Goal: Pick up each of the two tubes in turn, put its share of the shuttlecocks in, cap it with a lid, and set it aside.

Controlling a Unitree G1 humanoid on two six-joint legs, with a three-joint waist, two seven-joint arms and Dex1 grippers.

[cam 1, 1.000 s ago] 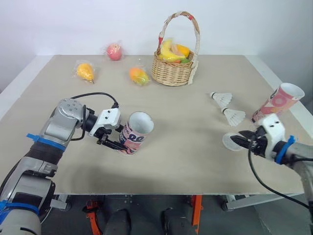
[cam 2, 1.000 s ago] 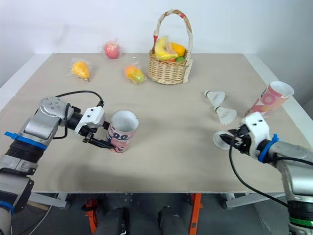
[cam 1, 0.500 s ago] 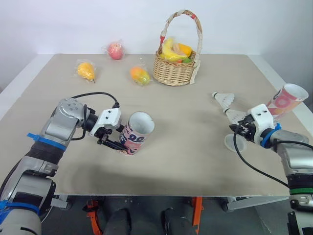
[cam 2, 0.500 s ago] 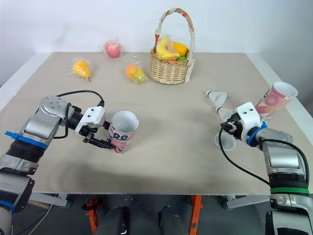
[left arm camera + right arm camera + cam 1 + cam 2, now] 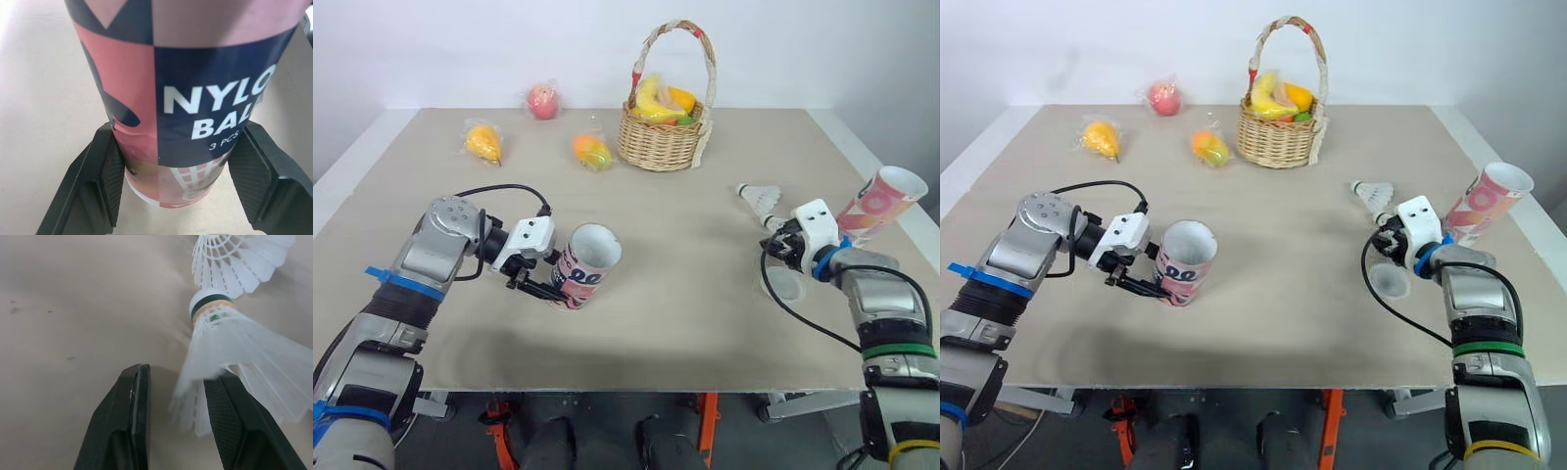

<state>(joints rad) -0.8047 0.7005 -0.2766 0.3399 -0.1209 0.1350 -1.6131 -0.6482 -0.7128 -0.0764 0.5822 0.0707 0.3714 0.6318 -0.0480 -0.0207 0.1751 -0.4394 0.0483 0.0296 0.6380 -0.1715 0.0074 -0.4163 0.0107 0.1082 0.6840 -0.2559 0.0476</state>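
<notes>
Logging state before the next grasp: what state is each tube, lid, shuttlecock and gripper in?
left gripper: shut on the held tube
held tube: tilted, uncapped
second tube: tilted at the table's right edge, uncapped
lid: loose on the table, on neither tube
right gripper: open
near shuttlecock: on the table, skirt between the open fingers, ungripped
far shuttlecock: on the table, untouched
</notes>
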